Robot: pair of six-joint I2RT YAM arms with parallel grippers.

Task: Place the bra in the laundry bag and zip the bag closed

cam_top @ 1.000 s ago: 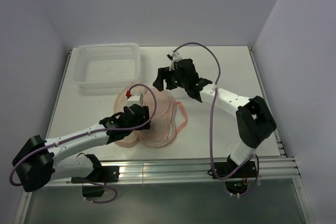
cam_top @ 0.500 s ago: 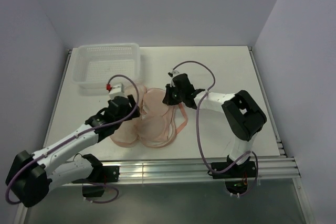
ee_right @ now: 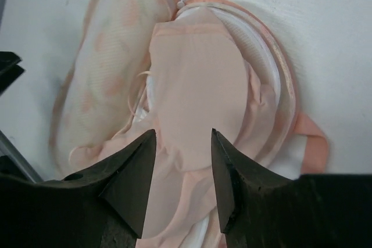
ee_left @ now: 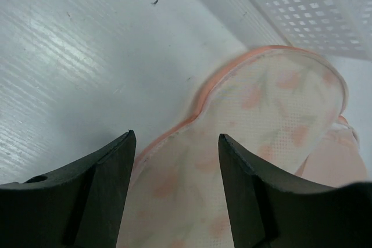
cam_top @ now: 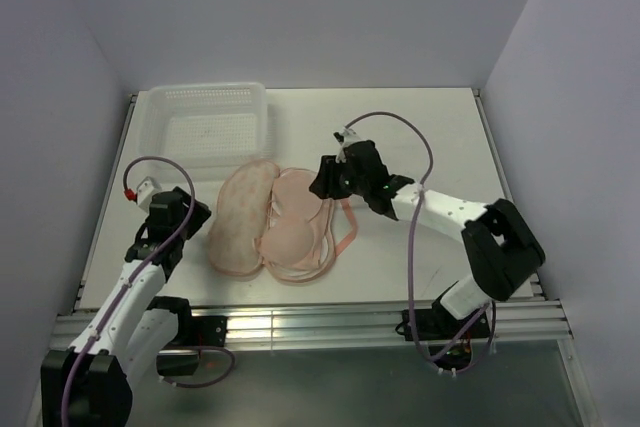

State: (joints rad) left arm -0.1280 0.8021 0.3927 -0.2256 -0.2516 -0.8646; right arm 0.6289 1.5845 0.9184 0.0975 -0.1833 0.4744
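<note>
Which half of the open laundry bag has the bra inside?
The half nearer the right gripper: the plain pink bra lies in it. The other half of the laundry bag shows only its mesh lining.

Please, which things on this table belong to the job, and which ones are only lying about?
Belong to the job:
- bra, lying in one half of the bag
- laundry bag, open and unzipped

Only lying about:
- white lattice basket, behind the bag
</note>
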